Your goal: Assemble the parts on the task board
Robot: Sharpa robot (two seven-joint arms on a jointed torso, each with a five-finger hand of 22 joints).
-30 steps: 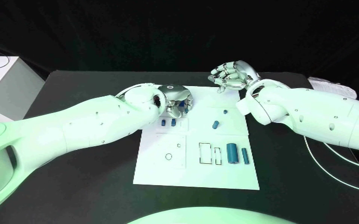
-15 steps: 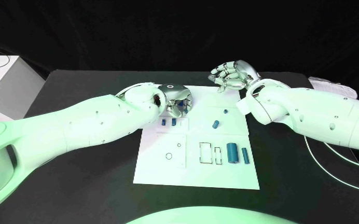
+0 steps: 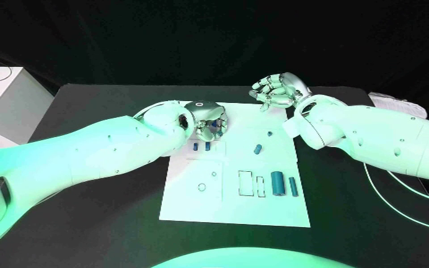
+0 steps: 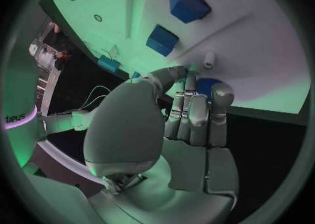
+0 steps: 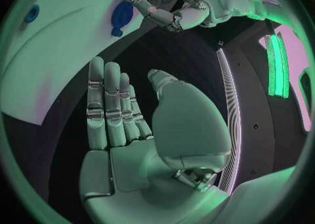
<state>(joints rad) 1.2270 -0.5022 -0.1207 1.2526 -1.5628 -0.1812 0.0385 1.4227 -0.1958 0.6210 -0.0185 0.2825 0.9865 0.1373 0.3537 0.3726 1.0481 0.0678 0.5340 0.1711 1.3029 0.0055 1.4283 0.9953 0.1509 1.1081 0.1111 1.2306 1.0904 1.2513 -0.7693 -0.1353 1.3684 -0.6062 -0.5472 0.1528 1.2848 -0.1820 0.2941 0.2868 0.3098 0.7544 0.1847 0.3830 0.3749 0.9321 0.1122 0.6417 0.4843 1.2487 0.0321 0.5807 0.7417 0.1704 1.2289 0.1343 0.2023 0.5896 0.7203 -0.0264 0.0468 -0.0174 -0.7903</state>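
Blue parts [image 3: 278, 184] lie on the white task board [image 3: 234, 209] mid-worktop; small, rigid, probably light, best pinched across their sides; left hand [image 3: 211, 121] curled over the board's far edge, grip unclear; right hand [image 3: 279, 90] empty, fingers apart

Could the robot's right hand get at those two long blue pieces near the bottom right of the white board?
Probably yes: the right hand is open and holds nothing, and nothing covers the long blue pieces on the task board.
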